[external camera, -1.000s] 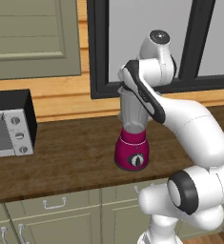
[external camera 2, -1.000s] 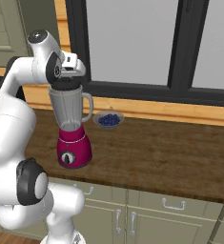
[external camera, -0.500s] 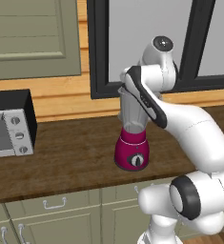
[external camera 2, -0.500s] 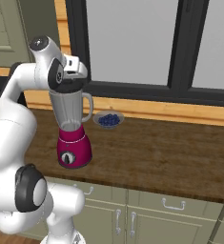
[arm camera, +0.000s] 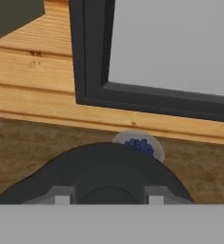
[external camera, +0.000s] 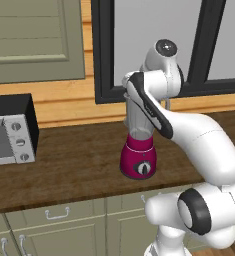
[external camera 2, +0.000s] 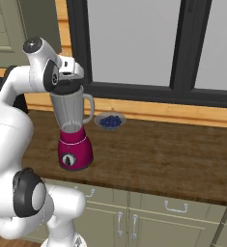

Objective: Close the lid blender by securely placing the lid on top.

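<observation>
Here, one blender (external camera 2: 74, 132), one bowl of blueberries (external camera 2: 110, 120), and the pincer (arm camera: 106, 199) clamped on one lid (arm camera: 104, 167).

I'm working in a home kitchen: a dark wooden countertop (external camera 2: 173, 154) over olive-green drawer cabinets (external camera: 54, 220), a black-and-silver toaster oven (external camera: 9, 131), and a magenta-based blender (external camera 2: 74, 130).

The blender (external camera 2: 74, 137) has a magenta base and clear grey jar, under a black lid (arm camera: 101, 169).
</observation>
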Available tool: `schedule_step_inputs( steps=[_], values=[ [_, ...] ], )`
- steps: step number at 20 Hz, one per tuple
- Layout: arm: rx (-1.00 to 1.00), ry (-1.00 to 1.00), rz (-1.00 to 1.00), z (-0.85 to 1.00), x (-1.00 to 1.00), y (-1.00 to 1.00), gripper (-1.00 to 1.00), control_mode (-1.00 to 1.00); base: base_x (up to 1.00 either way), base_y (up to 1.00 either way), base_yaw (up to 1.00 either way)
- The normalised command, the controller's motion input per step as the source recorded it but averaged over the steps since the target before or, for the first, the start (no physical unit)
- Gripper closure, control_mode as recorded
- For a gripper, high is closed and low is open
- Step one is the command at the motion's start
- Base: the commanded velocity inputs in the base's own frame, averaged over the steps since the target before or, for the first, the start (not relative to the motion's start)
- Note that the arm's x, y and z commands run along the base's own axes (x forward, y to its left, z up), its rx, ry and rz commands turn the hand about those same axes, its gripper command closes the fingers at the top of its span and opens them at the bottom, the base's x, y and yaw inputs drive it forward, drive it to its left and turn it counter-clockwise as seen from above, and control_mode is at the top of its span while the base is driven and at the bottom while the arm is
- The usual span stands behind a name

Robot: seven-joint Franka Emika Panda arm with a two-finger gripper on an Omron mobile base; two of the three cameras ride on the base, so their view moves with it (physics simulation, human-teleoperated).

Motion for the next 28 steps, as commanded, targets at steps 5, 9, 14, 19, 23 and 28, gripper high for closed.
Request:
schedule_step_inputs(
  steps=[5, 9, 14, 19, 23, 28],
  values=[
    [-0.03, 0.00, 0.00, 0.14, -0.16, 0.20, 1.00, -1.00, 0.00, 0.00, 0.00],
    [0.00, 0.01, 0.00, 0.00, -0.05, 0.00, 1.00, -1.00, 0.00, 0.00, 0.00],
    [0.00, 0.05, 0.00, 0.03, 0.00, 0.00, 1.00, -1.00, 0.00, 0.00, 0.00],
    [0.00, 0.04, 0.00, 0.27, 0.00, 0.00, 1.00, -1.00, 0.00, 0.00, 0.00],
    [0.00, 0.03, 0.00, 0.34, 0.00, 0.00, 1.00, -1.00, 0.00, 0.00, 0.00],
    [0.00, 0.03, 0.00, 0.05, -0.01, -0.02, 1.00, -1.00, 0.00, 0.00, 0.00]
  ],
)
